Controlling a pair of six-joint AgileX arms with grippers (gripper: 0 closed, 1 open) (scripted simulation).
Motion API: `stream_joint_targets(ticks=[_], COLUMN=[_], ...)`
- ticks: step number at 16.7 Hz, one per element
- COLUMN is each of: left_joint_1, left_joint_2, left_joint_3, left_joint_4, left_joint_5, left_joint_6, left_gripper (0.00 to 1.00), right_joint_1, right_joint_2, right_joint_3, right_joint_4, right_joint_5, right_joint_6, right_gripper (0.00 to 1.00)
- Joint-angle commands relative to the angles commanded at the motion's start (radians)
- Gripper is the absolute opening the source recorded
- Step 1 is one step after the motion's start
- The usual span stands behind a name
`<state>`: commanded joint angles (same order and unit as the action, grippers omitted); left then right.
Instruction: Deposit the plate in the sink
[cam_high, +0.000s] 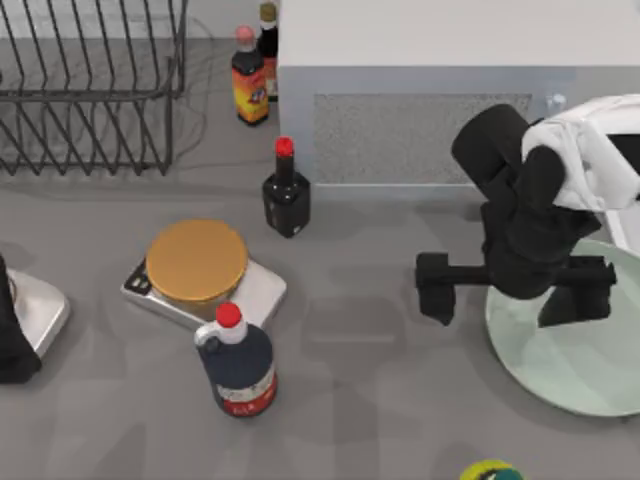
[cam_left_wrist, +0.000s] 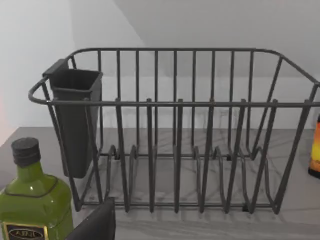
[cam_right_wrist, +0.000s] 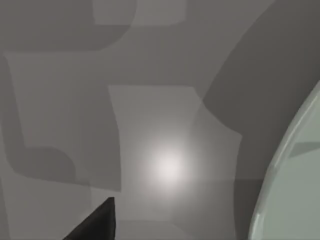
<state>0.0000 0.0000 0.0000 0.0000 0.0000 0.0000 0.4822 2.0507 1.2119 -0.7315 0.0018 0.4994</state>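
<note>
Here, low at the right edge of the top view, the plate (cam_high: 575, 355) lies flat on the table (cam_high: 380, 400). My right gripper (cam_high: 512, 290) hangs over its left rim, fingers spread wide apart. At far left my left arm (cam_high: 15, 345) sits parked; I cannot tell its fingers' state. Upper left stands the dish rack (cam_high: 90, 90).

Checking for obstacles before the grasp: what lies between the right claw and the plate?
Nothing: in the top view the right claw straddles the plate at its left rim, over bare grey table.
</note>
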Motion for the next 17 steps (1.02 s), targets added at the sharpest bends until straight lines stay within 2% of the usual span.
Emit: stream_joint_targets(ticks=[4, 17], left_joint_1=[0.0, 0.0], left_joint_2=[0.0, 0.0], left_joint_3=[0.0, 0.0], left_joint_4=[0.0, 0.0], left_joint_5=[0.0, 0.0], left_joint_6=[0.0, 0.0], left_gripper=[1.0, 1.0], right_joint_1=[0.0, 0.0], right_joint_2=[0.001, 0.001], right_joint_3=[-0.001, -0.001], right_joint_4=[0.001, 0.001], right_joint_5=[0.0, 0.0], right_joint_6=[0.0, 0.0], right_gripper=[1.0, 0.02])
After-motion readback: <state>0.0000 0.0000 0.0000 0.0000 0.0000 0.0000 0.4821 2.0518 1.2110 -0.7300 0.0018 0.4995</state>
